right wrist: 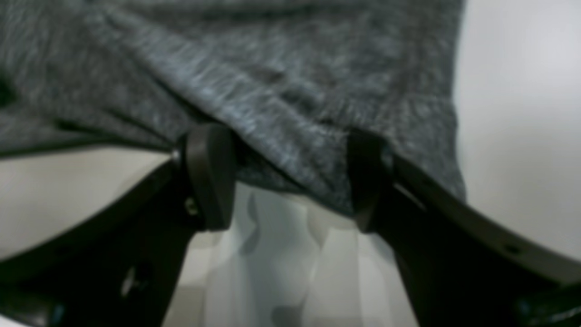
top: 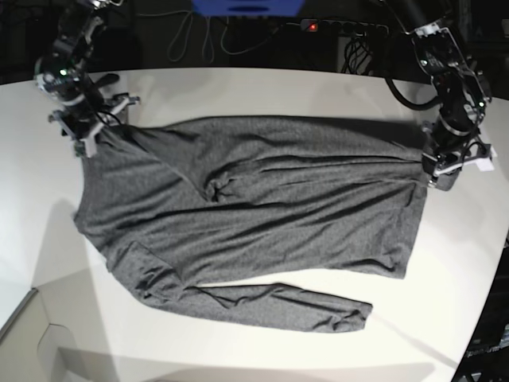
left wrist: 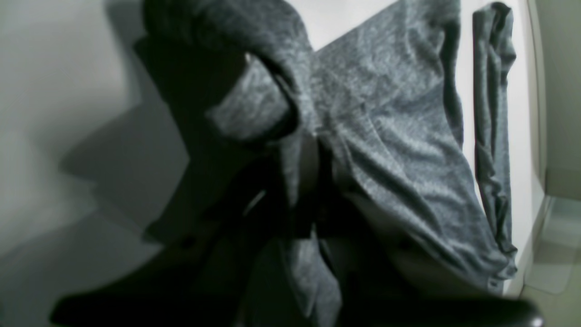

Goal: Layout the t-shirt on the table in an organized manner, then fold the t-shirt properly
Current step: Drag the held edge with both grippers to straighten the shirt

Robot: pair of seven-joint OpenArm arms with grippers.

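Note:
The dark grey t-shirt (top: 254,199) lies spread across the white table (top: 262,87), wrinkled at its middle, with one long sleeve (top: 278,306) stretched along its near edge. At the shirt's right end my left gripper (top: 436,171) is shut on a bunched fold of cloth; the left wrist view shows the t-shirt (left wrist: 386,136) gathered into the gripper (left wrist: 313,181). My right gripper (top: 89,142) is at the shirt's far left corner. In the right wrist view this gripper (right wrist: 290,181) is open, fingers (right wrist: 211,177) wide apart, with the t-shirt's edge (right wrist: 272,81) draped between them.
Cables and a power strip (top: 312,25) with a red light run behind the table's far edge. The table's curved edge (top: 24,310) drops off at the front left. Bare white tabletop (top: 238,354) lies in front of the sleeve.

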